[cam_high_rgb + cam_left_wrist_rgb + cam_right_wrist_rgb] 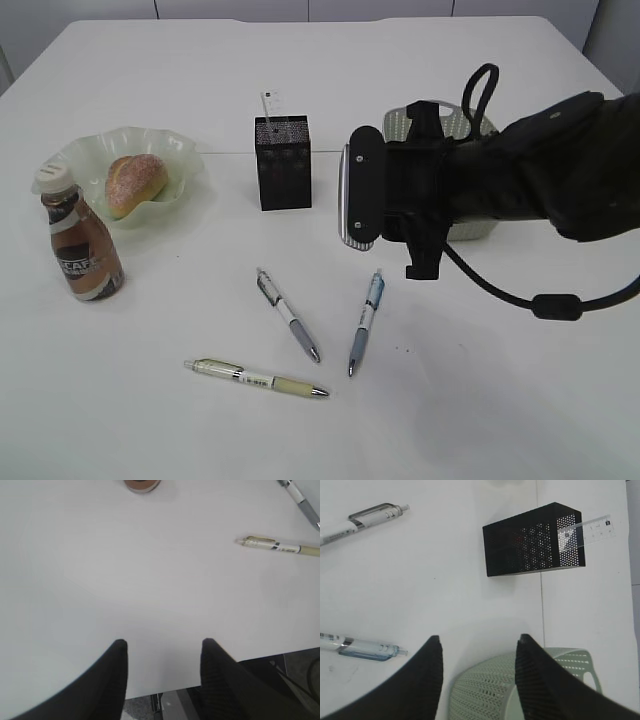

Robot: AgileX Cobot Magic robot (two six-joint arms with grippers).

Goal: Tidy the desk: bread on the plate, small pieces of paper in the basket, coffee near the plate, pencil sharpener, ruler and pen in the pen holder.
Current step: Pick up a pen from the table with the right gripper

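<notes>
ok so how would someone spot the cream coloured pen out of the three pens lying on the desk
Start at the black pen holder in the middle of the desk and look toward the near edge, where three pens lie loose. The cream pen is the nearest one, lying almost crosswise. The grey pen and the blue pen lie beyond it and run more lengthwise; only it has a beige grip.

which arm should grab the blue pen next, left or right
Probably right. Its open hand hovers beside the blue pen and the pen holder. The left hand, also open, sits at the desk's near edge.
</notes>
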